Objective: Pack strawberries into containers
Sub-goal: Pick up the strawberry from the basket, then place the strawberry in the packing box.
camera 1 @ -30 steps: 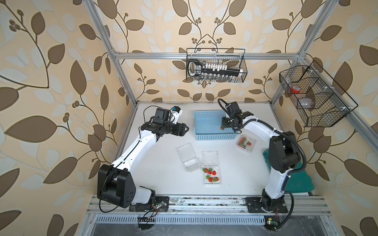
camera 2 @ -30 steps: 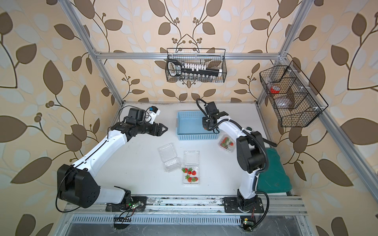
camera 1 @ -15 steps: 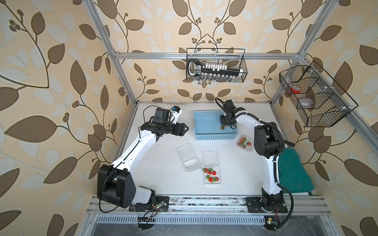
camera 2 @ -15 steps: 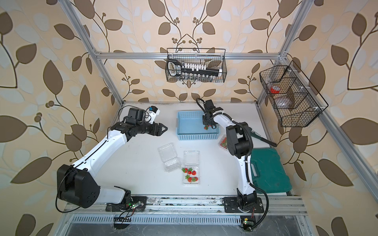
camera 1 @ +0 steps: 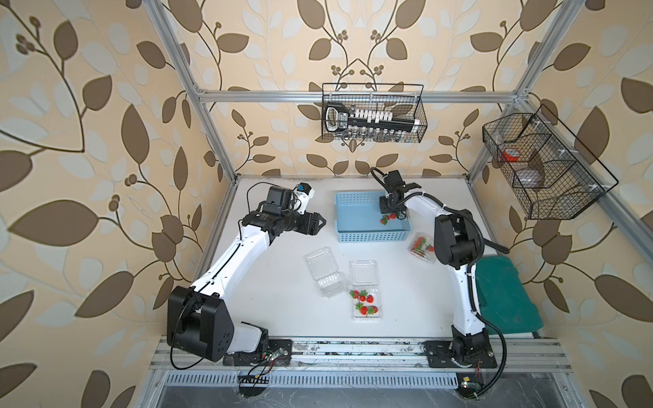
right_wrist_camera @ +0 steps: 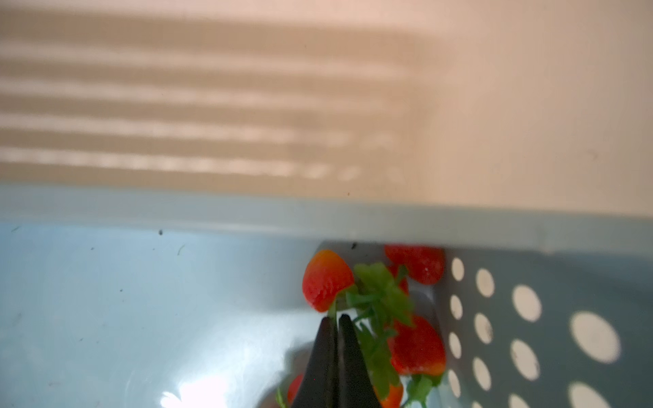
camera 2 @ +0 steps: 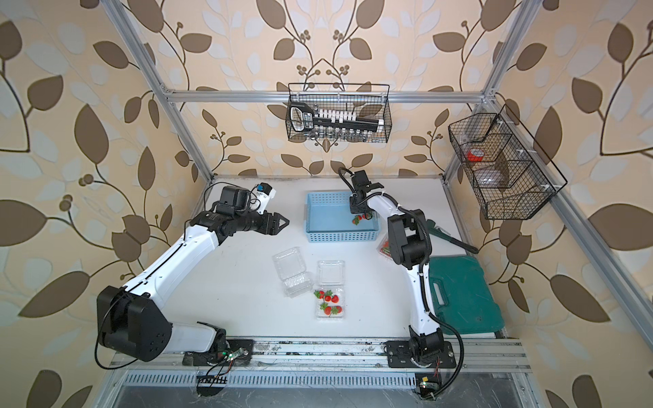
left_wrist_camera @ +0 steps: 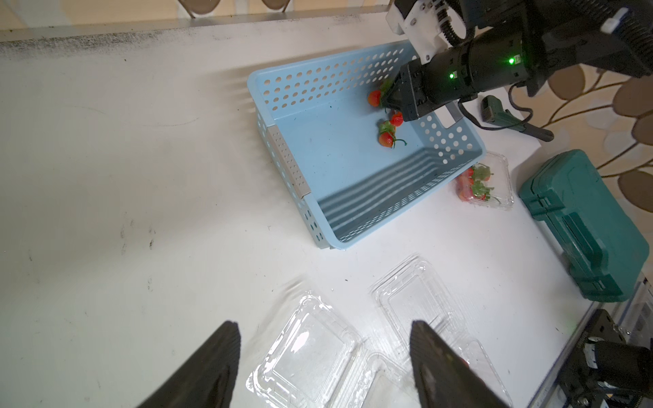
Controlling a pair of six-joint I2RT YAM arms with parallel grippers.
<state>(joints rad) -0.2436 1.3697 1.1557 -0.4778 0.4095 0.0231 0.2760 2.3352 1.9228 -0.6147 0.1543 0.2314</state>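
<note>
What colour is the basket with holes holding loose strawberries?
The basket is light blue; clearest in the left wrist view.

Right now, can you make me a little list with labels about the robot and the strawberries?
Left gripper: open, empty, held up beside the blue basket
Right gripper: shut, down in the basket, tips at a strawberry's leaves
Loose strawberries: a few, in the basket's corner
Empty container: clear, lid open
Part-filled container: lid open, about four red berries inside
Third container: more berries inside, next to the basket
Green case: on the robot's right side
</note>
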